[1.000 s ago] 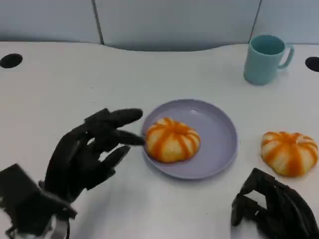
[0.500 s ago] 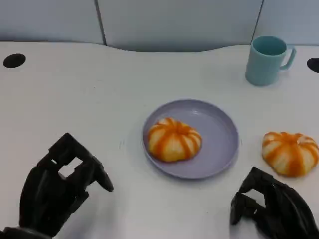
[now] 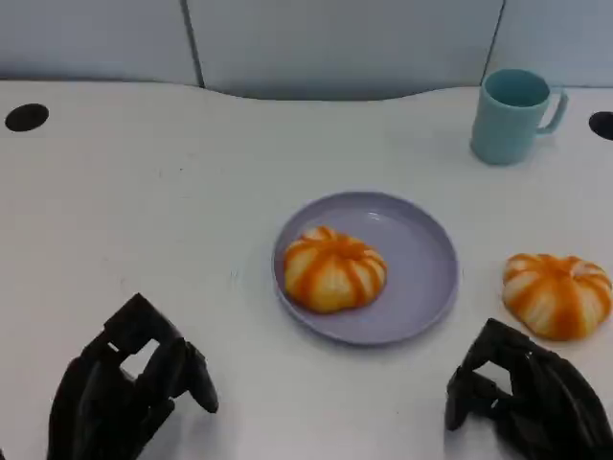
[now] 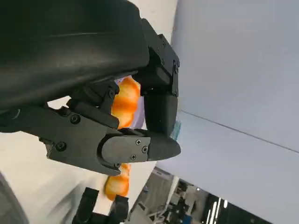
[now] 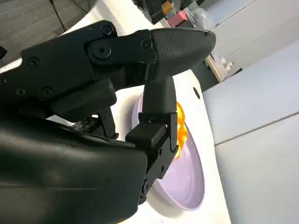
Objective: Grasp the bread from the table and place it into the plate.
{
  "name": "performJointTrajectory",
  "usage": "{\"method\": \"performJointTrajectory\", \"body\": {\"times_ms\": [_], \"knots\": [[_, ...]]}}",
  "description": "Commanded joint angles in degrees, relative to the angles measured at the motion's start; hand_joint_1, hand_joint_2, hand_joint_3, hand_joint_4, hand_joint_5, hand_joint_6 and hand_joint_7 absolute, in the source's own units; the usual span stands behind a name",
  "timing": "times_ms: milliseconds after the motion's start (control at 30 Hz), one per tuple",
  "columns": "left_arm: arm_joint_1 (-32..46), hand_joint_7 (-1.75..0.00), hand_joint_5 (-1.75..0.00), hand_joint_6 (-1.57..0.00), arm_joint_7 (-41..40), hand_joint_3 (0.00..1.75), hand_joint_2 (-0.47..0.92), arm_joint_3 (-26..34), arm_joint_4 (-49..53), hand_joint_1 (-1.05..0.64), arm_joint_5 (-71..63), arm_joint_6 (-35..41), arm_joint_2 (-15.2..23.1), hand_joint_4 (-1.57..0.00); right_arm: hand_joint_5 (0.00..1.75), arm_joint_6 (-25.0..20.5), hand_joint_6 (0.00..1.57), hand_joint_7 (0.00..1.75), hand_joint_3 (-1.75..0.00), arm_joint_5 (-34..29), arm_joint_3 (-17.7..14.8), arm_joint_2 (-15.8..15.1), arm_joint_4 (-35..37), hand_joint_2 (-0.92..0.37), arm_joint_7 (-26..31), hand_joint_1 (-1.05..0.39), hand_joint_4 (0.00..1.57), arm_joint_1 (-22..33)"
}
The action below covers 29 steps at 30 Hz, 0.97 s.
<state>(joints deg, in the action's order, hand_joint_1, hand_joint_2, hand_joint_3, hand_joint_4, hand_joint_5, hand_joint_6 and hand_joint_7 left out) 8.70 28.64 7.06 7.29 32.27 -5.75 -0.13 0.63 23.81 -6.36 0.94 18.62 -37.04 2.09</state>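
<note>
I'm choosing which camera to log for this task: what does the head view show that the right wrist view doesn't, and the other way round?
Head view alone: the teal mug, the second bread lying on the table to the right of the plate, and the left robot hand, fingers curled, holding nothing. Right wrist view alone: blurred clutter beyond the table's far edge. Both show the purple plate, the bread on it, and the right robot hand, curled and holding nothing.

Bright, even overhead light; soft shadows under the plate (image 3: 436,287) & hands. Head view slightly soft, no glare. Wrist views: near fingers (image 4: 140,147) sharp-ish, backgrounds blurred, some smear at left wrist pic's edge.
</note>
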Motion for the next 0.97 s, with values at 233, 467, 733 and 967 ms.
{"method": "performJointTrajectory", "body": {"times_ms": [233,467,733,967], "knots": [[-0.58,-1.75,-1.75,-0.53,1.84,0.41,0.92,2.72,2.07,-0.48,0.84,2.95,0.28,-0.83,1.75,-0.21,0.64,1.48,-0.36,0.64,-0.76,-1.27,-0.8,-0.92,0.63,-0.58,0.72,0.63],[-1.75,-1.75,-1.75,-0.54,4.06,0.39,0.92,3.45,4.04,-0.49,1.16,3.75,0.13,-0.83,1.74,0.13,0.63,1.49,-0.32,1.02,-1.25,-1.57,1.59,-0.92,-0.1,-0.62,0.72,-0.72],[-2.17,-1.75,-1.75,-0.54,3.87,0.39,0.92,3.91,4.22,-0.5,0.78,4.32,-0.38,-0.84,1.75,1.13,0.64,1.49,-0.32,0.39,-1.22,-1.44,2.33,-0.92,0.24,-0.61,0.73,-1.0],[-2.87,-1.75,-1.75,-0.55,4.84,0.39,0.92,4.23,5.28,-0.48,0.43,3.41,-0.4,-0.84,1.75,0.78,0.63,1.5,-0.33,0.67,-1.32,-1.59,2.49,-0.92,-0.11,-0.61,0.73,-1.11]]}}
